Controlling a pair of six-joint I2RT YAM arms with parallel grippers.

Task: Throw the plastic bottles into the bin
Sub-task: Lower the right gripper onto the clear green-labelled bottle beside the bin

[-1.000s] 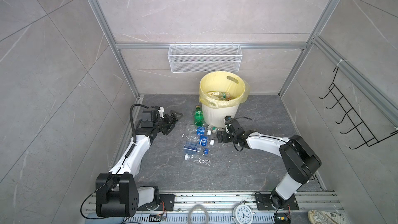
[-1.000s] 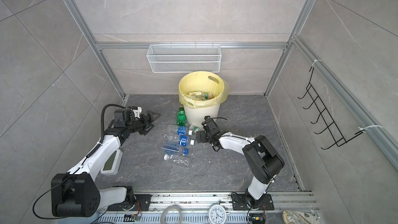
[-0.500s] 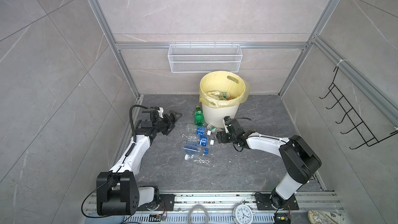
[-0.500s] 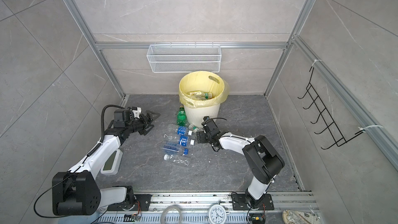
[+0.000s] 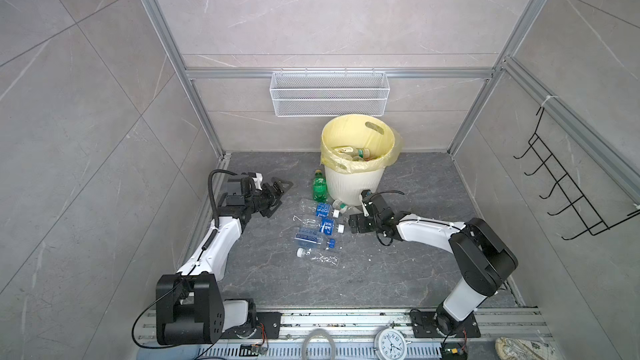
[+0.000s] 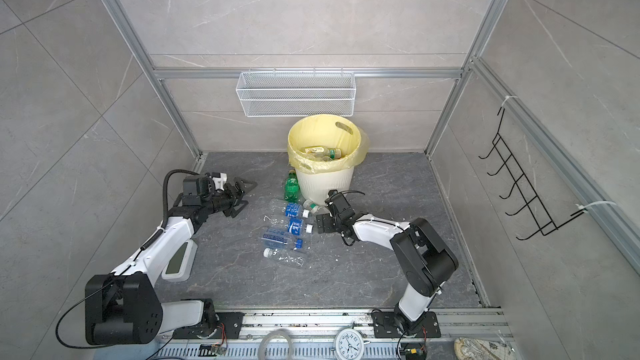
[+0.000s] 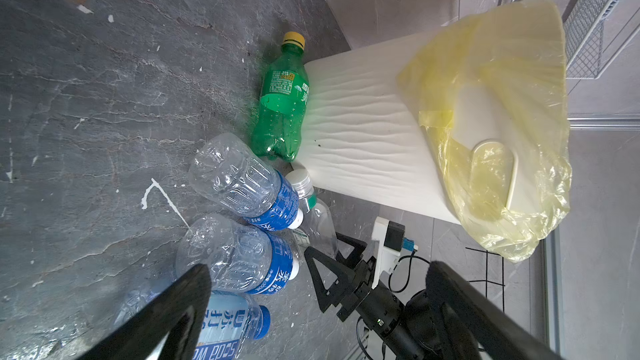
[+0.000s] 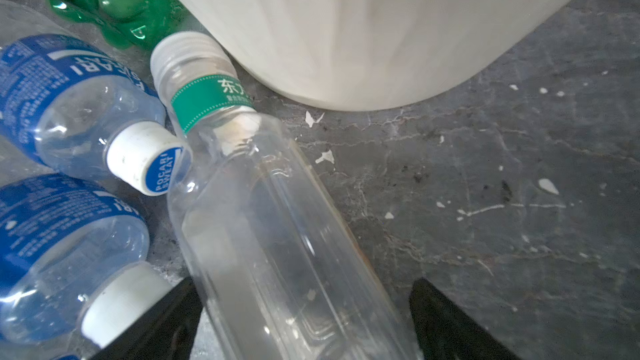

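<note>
The bin (image 5: 353, 181), a cream ribbed bucket lined with a yellow bag (image 7: 502, 202), stands at the back of the dark stone floor (image 5: 381, 271) with several bottles (image 5: 353, 154) inside it. A green bottle (image 5: 319, 188) with a yellow cap lies against its base. Just beside that, a clear bottle (image 8: 277, 237) with a green neck band lies on the floor, its white cap next to the bin wall. The right gripper (image 8: 304, 306) straddles this bottle's body with jaws spread, not clamped. One finger (image 8: 166, 320) sits right at the bottle's side and the other stands clear of it. Alongside lie two Pocari Sweat bottles (image 8: 79, 109), a blue-capped soda water bottle (image 5: 311, 238) and an unlabelled bottle (image 5: 317, 258). The left gripper (image 5: 277, 192) hangs wide open and empty, left of the pile. A white wire basket (image 5: 329, 98) hangs on the wall above the bin.
</note>
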